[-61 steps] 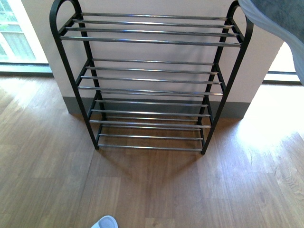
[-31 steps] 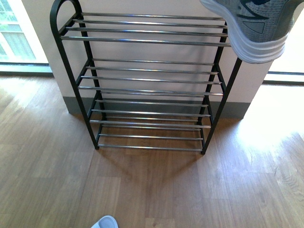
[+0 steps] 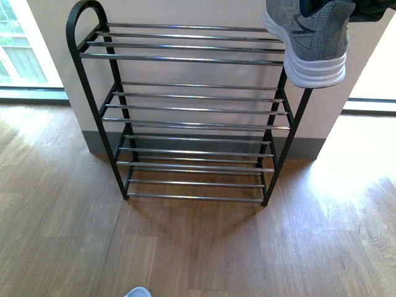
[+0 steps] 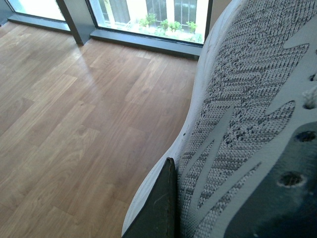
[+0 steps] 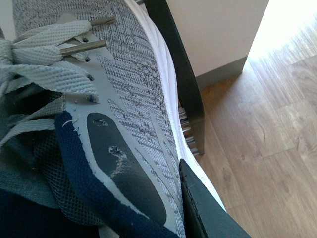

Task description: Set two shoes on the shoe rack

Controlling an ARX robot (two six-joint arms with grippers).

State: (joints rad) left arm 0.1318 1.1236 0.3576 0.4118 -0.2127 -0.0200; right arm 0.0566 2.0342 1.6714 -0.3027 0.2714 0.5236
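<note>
The grey shoe has moved leftward, now over the shoe rack

Floor was that wood-look plank stuff, warm brown, with a big washed-out sunny patch over on the right. Back wall was plain off-white with a grey baseboard running along the bottom. Window on the far left went down almost to the floor, with a dark sill under it. Some small white rounded thing was poking in at the bottom edge of the front view, couldn't tell what. The left wrist view had more dark-framed windows, with green plants outside in bright daylight.
</note>
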